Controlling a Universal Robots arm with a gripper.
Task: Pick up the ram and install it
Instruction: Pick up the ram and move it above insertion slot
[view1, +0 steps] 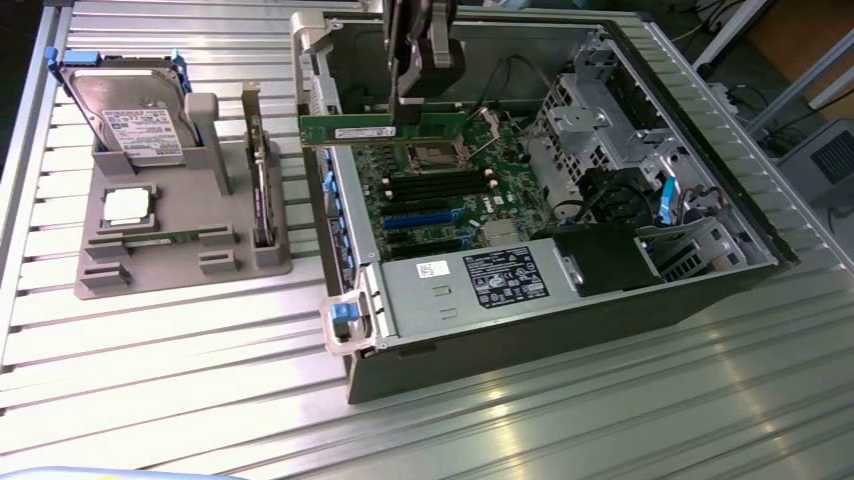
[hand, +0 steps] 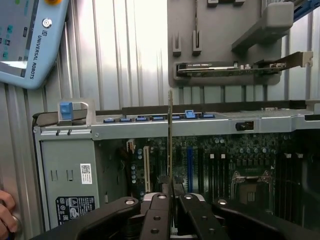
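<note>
- The gripper (view1: 407, 98) is pinching the ram (view1: 380, 128) by its top edge. The stick hangs level over the open case (view1: 561, 300), not seated yet.
- The black memory slots (view1: 430, 186) sit lower on the board. I'd line the stick up lengthwise with one slot before going down.
- In the wrist view it's edge-on and looks upright, so no tilting.
- The grip looks a bit off-centre, so uneven pressure could seat one end first.
</note>
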